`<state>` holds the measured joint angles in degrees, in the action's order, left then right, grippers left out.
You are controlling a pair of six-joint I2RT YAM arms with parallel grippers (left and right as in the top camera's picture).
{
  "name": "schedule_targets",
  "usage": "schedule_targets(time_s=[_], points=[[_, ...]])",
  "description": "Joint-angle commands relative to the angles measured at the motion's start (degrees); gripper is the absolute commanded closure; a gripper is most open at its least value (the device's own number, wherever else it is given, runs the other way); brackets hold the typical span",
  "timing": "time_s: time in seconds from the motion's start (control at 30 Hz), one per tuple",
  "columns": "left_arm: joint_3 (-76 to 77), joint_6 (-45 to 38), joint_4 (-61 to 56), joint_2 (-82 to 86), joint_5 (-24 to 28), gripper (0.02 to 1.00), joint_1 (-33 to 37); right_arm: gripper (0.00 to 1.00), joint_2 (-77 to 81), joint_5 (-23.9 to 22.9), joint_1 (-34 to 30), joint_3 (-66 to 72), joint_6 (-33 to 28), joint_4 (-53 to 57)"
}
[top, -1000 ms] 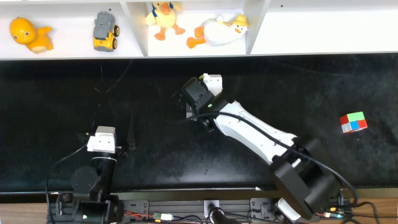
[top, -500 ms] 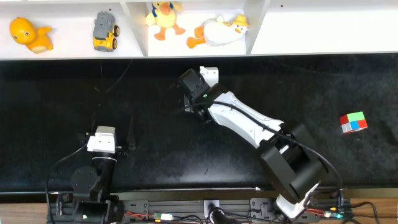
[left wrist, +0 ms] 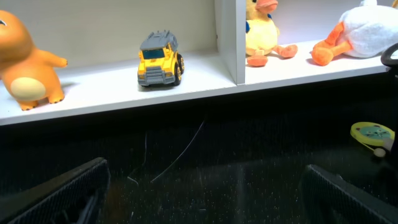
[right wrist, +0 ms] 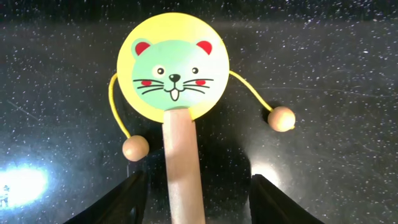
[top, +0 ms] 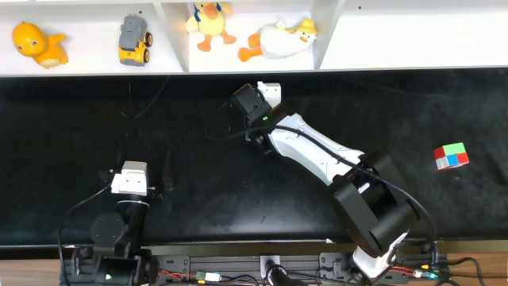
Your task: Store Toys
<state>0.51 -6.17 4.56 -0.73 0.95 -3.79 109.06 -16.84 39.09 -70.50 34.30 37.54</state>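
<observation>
Right gripper (right wrist: 194, 193): jaws apart, one on each side of the wooden handle (right wrist: 185, 168) of the rattle drum (right wrist: 173, 65), with a gap to the handle on both sides, so nothing is clamped. The rattle drum lies flat on the black table (top: 397, 111), cat face up, around the middle of the table's width and toward its far edge, with its two beads resting on the surface on either side. Its long axis runs straight out from the jaws, the handle end nearest the wrist and the disc beyond. The jaws are therefore square to the handle, and closing and lifting appears to be what the next move requires. The right arm is the nearer by a wide margin. It reaches across from the near right corner. Left gripper (left wrist: 205, 193): jaws apart and holding nothing, parked toward the near left corner, well apart from the toy. The white shelf (top: 238, 70) stands along the far edge. Its left compartment holds an orange figure (top: 38, 44) and a yellow truck (top: 135, 40). The middle compartment holds a yellow duck (top: 209, 22) and a white plush bird (top: 279, 38). A coloured cube (top: 451, 156) sits near the right edge of the table, not yet stored.
</observation>
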Motion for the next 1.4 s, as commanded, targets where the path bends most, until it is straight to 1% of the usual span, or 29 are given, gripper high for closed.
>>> schedule_targets(time_s=[0.03, 0.13, 0.2, 0.3, 0.4, 0.5, 0.57, 0.63, 0.7, 0.8, 0.87, 0.93, 0.97, 1.0, 1.03, 1.1, 1.23, 1.3, 1.4], points=[[-0.07, 0.63, 0.28, 0.59, -0.44, 0.02, -0.31, 0.63, 1.44, 0.52, -0.04, -1.66, -0.22, -0.35], [-0.07, 0.63, 0.28, 0.59, -0.44, 0.02, -0.31, 0.792, 2.34, 1.73, -0.04, -1.66, -0.22, -0.48], [-0.07, 0.63, 0.28, 0.59, -0.44, 0.02, -0.31, 0.869, 2.38, 1.99, 0.02, -1.66, -0.22, -0.5], [-0.07, 0.63, 0.28, 0.59, -0.46, 0.02, -0.31, 0.93, 1.68, 1.88, 0.13, -1.66, -0.24, -0.31], [-0.07, 0.63, 0.28, 0.59, -0.46, 0.02, -0.31, 0.941, -0.7, 0.98, 0.07, -1.57, -0.24, 1.31], [-0.07, 0.63, 0.28, 0.59, -0.46, 0.02, -0.31, 0.945, -6.56, -2.27, -0.13, 0.5, -0.24, 5.29], [-0.07, 0.63, 0.28, 0.59, -0.44, 0.02, -0.31, 0.936, -12.13, -3.78, -0.17, 4.26, -0.24, 6.43], [-0.07, 0.63, 0.28, 0.59, -0.46, 0.02, -0.31, 0.928, -19.12, -4.09, -0.83, 9.57, -0.24, 6.45], [-0.07, 0.63, 0.28, 0.59, -0.46, 0.02, -0.31, 0.932, -26.14, -4.07, -2.45, 14.51, -0.24, 6.67], [-0.07, 0.63, 0.28, 0.59, -0.46, 0.02, -0.31, 0.943, -36.98, -3.91, -7.69, 19.98, -0.55, 9.7], [-0.07, 0.63, 0.28, 0.59, -0.46, 0.02, -0.31, 0.954, -42.18, -3.15, -12.7, 20.96, -3.37, 12.72], [-0.07, 0.63, 0.28, 0.59, -0.46, 0.02, -0.31, 0.954, -44.94, -1.84, -18.71, 20.7, -9.38, 13.88], [-0.07, 0.63, 0.28, 0.59, -0.44, 0.02, -0.31, 0.956, -45.48, 0.04, -22.27, 20.31, -13.75, 13.66], [-0.07, 0.63, 0.28, 0.59, -0.46, 0.02, -0.31, 0.958, -45.27, 2.99, -27.21, 19.23, -19.47, 13.16], [-0.07, 0.63, 0.28, 0.59, -0.44, 0.02, -0.31, 0.956, -44.59, 5.31, -30.49, 18.25, -23.47, 12.72], [-0.07, 0.63, 0.28, 0.59, -0.44, 0.02, -0.31, 0.958, -42.45, 8.57, -35.28, 15.98, -29.33, 11.89], [-0.07, 0.63, 0.28, 0.59, -0.46, 0.02, -0.31, 0.956, -35.78, 12.7, -41.31, 9.77, -39.08, 9.46], [-0.07, 0.63, 0.28, 0.59, -0.44, 0.02, -0.31, 0.954, -32.09, 14.36, -42.51, 6.36, -42.8, 8.5], [-0.07, 0.63, 0.28, 0.59, -0.46, 0.02, -0.31, 0.945, -26.36, 16.04, -42.86, 1.51, -45.79, 7.08]])
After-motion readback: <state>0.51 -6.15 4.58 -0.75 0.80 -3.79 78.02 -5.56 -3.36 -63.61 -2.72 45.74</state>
